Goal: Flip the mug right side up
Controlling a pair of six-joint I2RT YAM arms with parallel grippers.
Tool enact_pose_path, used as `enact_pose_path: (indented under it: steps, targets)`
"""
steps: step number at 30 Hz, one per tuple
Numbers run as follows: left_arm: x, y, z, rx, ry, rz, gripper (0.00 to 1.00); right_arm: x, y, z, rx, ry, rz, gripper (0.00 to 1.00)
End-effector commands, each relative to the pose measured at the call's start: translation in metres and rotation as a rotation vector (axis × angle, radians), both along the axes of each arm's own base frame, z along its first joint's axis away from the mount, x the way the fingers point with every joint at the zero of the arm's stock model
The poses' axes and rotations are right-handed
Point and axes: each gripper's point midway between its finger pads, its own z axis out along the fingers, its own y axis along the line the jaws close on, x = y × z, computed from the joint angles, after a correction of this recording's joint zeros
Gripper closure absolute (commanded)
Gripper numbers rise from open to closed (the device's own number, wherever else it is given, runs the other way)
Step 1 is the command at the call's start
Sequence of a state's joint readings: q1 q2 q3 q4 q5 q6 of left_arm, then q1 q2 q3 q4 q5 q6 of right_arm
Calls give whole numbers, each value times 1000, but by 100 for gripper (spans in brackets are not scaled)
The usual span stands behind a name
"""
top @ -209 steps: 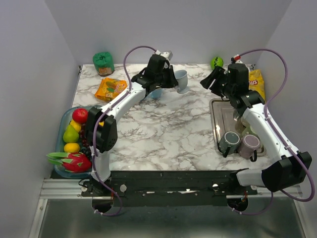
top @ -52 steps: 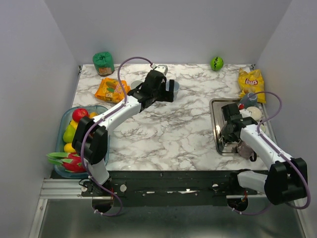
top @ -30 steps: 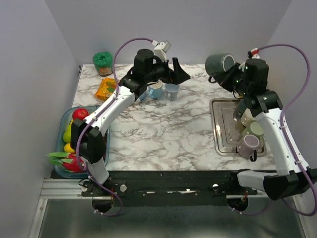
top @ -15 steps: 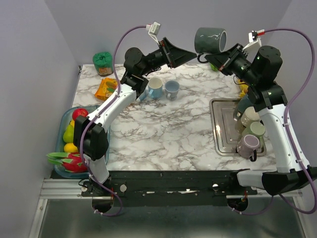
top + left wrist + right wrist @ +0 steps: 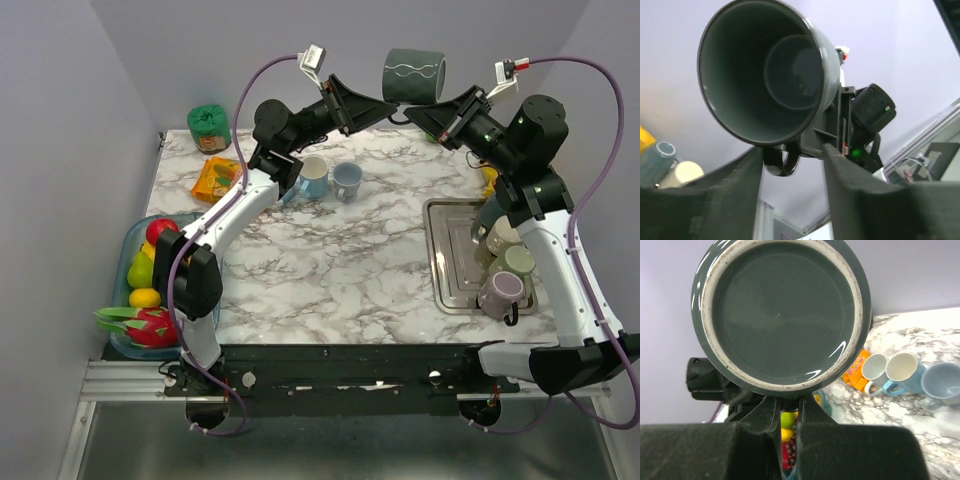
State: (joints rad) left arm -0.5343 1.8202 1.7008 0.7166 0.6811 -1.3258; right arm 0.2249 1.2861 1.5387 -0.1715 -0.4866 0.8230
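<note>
Top external view; items listed by size, hazards noted.

1. Table: marble top, hard. A mug dropped from the present height would probably chip or break on it.

2. Tray: metal, on the right side, holding several other mugs. It is not involved at present.

3. Mug: dark grey-green, the task's item. It hangs high in the air above the back of the table, between the two arms. It lies on its side, mouth toward the left wrist camera and base toward the right wrist camera. Judged about half turned, not yet upright.

4. Pale mugs: upright on the marble, below the held mug and a little nearer. A fall could strike them.

5. Right gripper: fingers pressed nearly together on the mug's handle, and the only support that shows. Hazard: so narrow a hold on a loop may let the heavy body swing or slip round.

6. Left gripper: fingers apart, one on each side of the handle, just under the rim. Whether they touch anything cannot be told.
   - Hazard: both grippers crowd the same small handle, so their fingers may knock together or nudge the mug loose.
   - Hazard: if the right lets go before the left has a firm pinch, the mug drops.
</note>
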Motion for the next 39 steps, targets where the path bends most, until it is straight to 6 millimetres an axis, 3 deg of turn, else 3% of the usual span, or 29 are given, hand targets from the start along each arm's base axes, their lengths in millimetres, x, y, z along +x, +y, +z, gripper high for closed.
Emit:
enact_pose_path:
  steps: [1, 13, 19, 23, 30, 33, 34, 37, 39]
  targets:
    - [-5, -5, 5, -33, -7, -9, 51, -13, 12, 25, 37, -111, 78, 99]
    - [1, -9, 6, -49, 12, -18, 64, -10, 24, 12, 32, -93, 119, 99]
    - [6, -11, 3, -47, 32, -12, 81, -10, 29, 7, 26, -109, 134, 99]
    - [10, -12, 0, -41, 34, 0, 100, -10, 28, 4, 14, -115, 125, 99]
    - [17, -11, -6, -5, 37, 37, 100, 2, 22, -22, -43, -54, 70, 98]
    - [28, -7, -19, 66, 51, 111, 100, 12, 12, -44, -99, 0, -2, 84]
    - [32, -6, -24, 89, 59, 135, 100, 14, 9, -50, -111, 12, -20, 72]
    - [47, 1, -41, 191, 72, 228, 100, 21, 0, -73, -163, 76, -86, 58]
    - [57, 4, -62, 299, 90, 289, 100, 23, -8, -89, -232, 122, -121, 57]
